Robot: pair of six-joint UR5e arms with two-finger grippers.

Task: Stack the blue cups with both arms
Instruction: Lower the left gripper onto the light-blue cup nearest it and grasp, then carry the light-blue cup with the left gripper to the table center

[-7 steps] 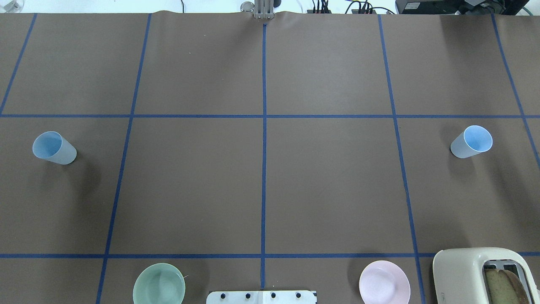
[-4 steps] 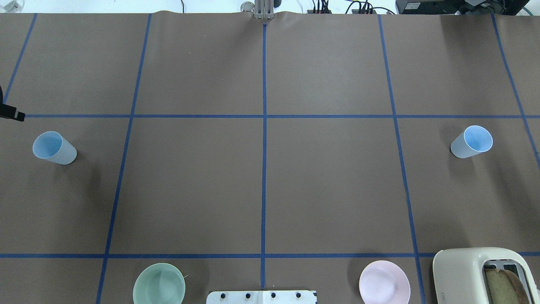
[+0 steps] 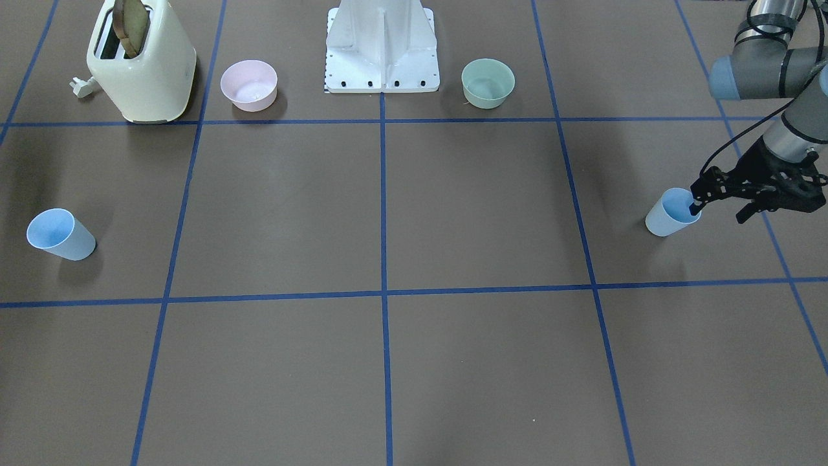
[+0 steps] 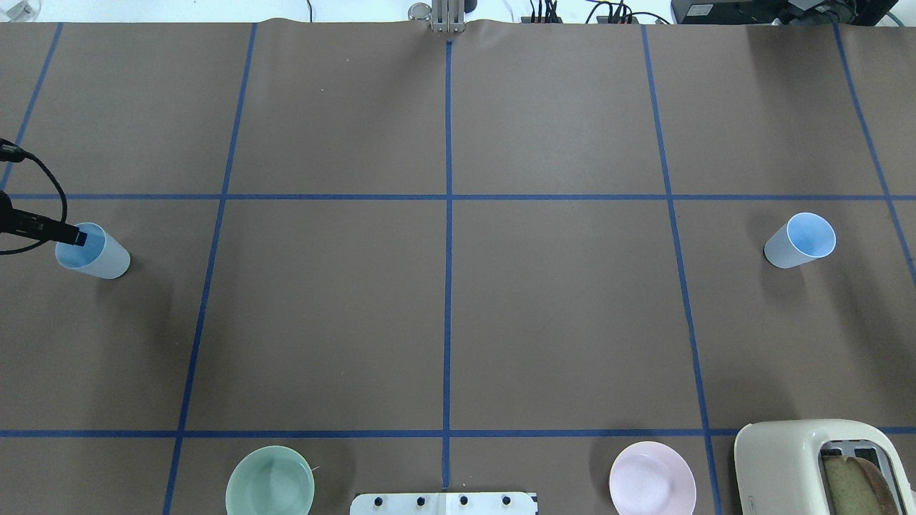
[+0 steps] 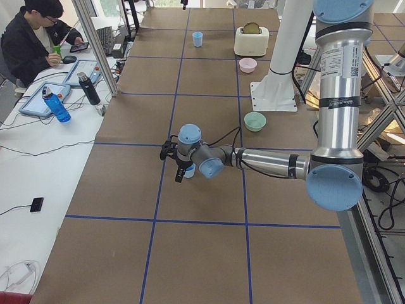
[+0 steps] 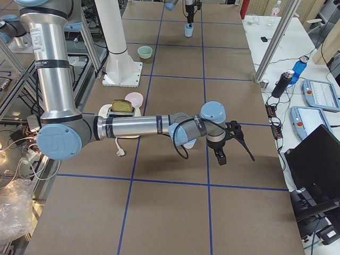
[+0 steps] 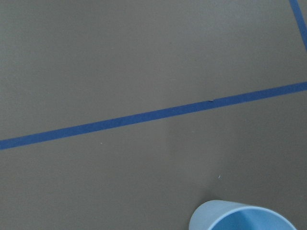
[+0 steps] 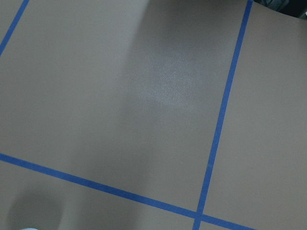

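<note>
Two pale blue cups stand upright on the brown table. The left cup (image 4: 96,254) (image 3: 669,217) is at the table's left side. My left gripper (image 3: 719,212) is open at this cup. One finger (image 4: 70,234) reaches over the cup's mouth and the other is outside it. The cup's rim (image 7: 240,218) shows at the bottom of the left wrist view. The right cup (image 4: 801,239) (image 3: 58,236) stands alone at the right side. My right gripper (image 6: 231,144) hovers low over the table and shows only in the exterior right view and at the top edge of the exterior left view. It is open.
A cream toaster (image 4: 823,465) with bread stands at the near right. A pink bowl (image 4: 652,478) and a green bowl (image 4: 270,481) flank the white base mount (image 4: 444,503). A person sits at a side table (image 5: 38,38).
My left gripper has come in from the left edge and moved down to the left cup, with one finger now over its mouth. The cups have not moved.
</note>
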